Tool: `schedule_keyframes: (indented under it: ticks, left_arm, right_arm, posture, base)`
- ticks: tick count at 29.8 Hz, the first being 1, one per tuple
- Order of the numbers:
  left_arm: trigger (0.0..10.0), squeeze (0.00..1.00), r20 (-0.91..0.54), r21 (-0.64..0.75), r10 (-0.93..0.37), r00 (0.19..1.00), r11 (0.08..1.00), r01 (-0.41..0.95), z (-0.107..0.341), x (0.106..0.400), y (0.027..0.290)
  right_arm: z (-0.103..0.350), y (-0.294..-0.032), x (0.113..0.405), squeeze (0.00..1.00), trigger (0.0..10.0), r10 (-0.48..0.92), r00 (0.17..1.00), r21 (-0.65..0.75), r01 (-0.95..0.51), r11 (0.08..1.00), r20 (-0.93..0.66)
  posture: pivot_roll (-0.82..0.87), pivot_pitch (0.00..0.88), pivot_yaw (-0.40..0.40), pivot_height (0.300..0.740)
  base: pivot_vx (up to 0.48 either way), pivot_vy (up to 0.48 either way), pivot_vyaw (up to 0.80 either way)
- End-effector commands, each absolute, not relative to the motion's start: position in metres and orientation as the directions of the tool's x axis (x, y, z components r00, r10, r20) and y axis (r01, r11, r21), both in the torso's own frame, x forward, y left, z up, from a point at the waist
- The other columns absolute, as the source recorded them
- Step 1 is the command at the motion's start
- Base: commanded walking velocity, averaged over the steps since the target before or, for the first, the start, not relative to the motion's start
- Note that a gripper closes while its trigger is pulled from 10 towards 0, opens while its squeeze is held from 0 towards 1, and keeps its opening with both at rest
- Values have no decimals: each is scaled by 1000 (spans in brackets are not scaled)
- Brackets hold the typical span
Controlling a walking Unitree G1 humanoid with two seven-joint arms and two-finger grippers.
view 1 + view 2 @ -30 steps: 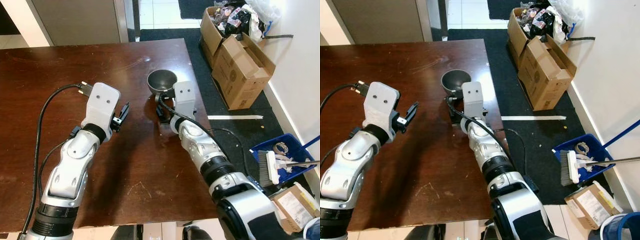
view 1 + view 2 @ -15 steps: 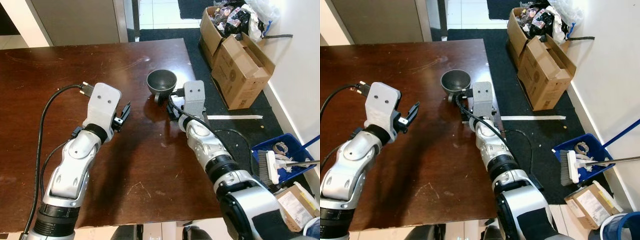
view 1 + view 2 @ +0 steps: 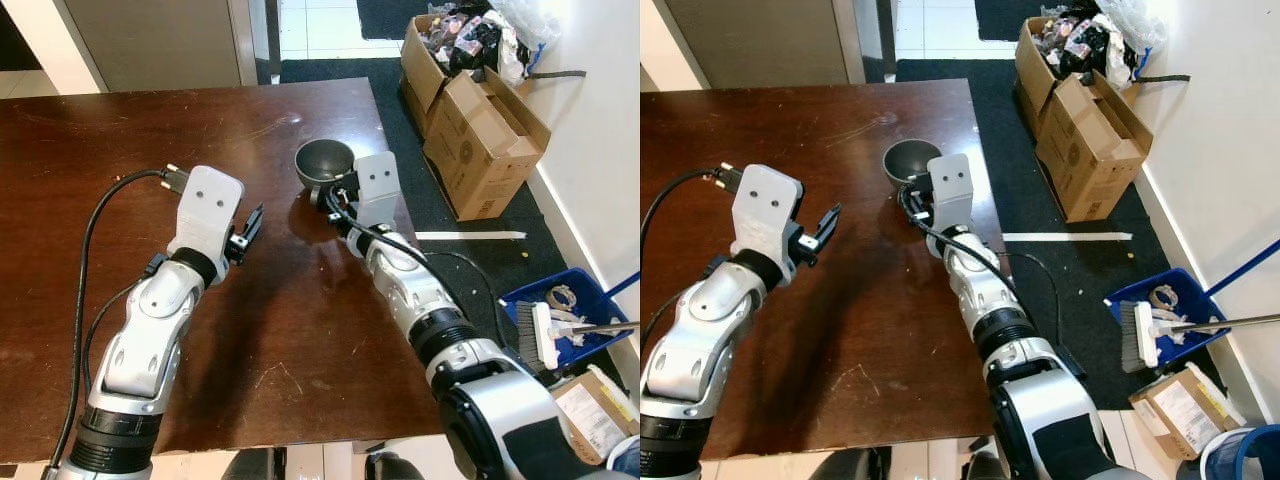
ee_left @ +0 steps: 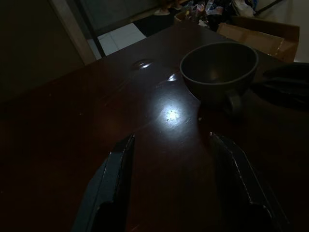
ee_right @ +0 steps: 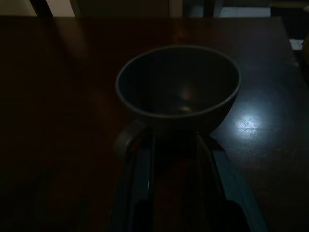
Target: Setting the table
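Near the table's [image 3: 120, 130] far right edge sits the grey cup [image 3: 323, 160], the right pincer [image 5: 175, 145] spread at its base, handle beside; next, close and lift. Left pincer [image 4: 171, 166] hovers released

1. The right end effector [image 3: 332, 190] has risen slightly and turned beside the grey cup [image 3: 323, 161]; its black fingers now reach the cup's near side by the handle.
2. The cup sits just as it stood a second ago.
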State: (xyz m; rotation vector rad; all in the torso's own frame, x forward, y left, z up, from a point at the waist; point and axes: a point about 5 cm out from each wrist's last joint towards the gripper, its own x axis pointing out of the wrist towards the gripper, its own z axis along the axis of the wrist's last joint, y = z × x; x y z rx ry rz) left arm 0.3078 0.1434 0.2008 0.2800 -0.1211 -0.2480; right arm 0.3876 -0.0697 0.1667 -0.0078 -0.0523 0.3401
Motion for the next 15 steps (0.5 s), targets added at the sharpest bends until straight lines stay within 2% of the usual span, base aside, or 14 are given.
schedule_keyframes:
  ticks: [1, 2, 5, 15]
  left_arm:
    - [10000, 27, 65, 287, -260, 963, 930, 232, 197, 307, 143]
    - [10000, 27, 65, 287, -261, 963, 930, 232, 197, 307, 143]
    - [10000, 27, 63, 287, -261, 963, 929, 233, 196, 306, 143]
    - [10000, 27, 62, 286, -258, 964, 930, 230, 196, 305, 143]
  right_arm:
    - [173, -67, 387, 616, 10000, 326, 940, -6, -327, 945, 99]
    - [177, -66, 387, 1000, 10000, 327, 937, -1, -330, 944, 123]
    - [188, -59, 385, 1000, 10000, 343, 922, 36, -355, 934, 179]
    - [196, -35, 378, 1000, 10000, 443, 868, 78, -469, 880, 224]
  posture:
    - [-13, 116, 118, 740]
    - [-13, 116, 118, 740]
    - [-13, 119, 119, 740]
    - [-4, 129, 112, 740]
  base:
    - [0, 0, 0]
    - [0, 0, 0]
    - [0, 0, 0]
    - [0, 0, 0]
